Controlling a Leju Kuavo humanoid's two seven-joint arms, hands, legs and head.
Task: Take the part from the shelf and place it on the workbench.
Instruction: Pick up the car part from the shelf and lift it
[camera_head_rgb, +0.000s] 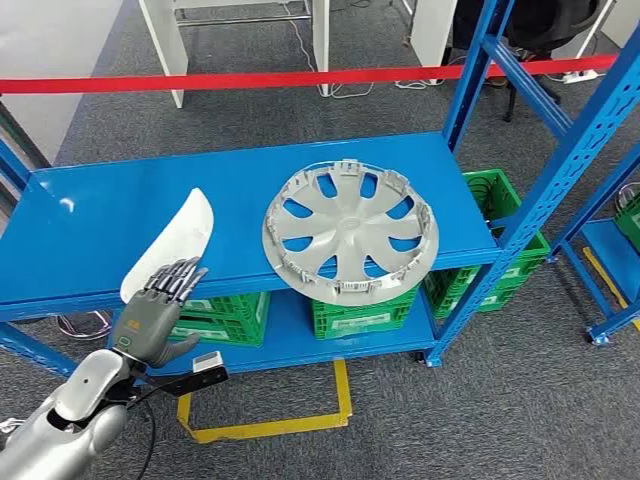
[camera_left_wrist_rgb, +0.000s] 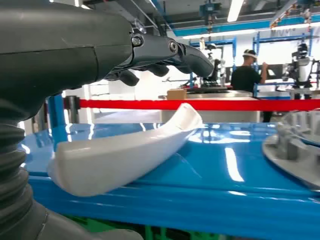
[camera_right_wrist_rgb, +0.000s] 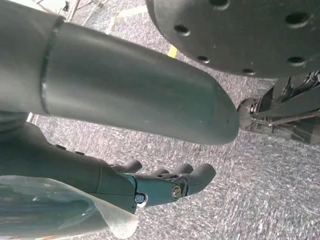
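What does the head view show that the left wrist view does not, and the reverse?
Head view alone: the whole round silver plastic wheel cover, green plastic crates on the lower shelf, yellow floor tape.
Left wrist view alone: a person in a dark shirt far behind.
Both: the left hand open over the curved white plastic part on the blue metal shelf, and the red barrier tape.

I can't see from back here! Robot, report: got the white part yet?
Left hand open, over white part, not gripping. Right hand empty, hanging. Part on shelf edge; hubcap beside, clear.
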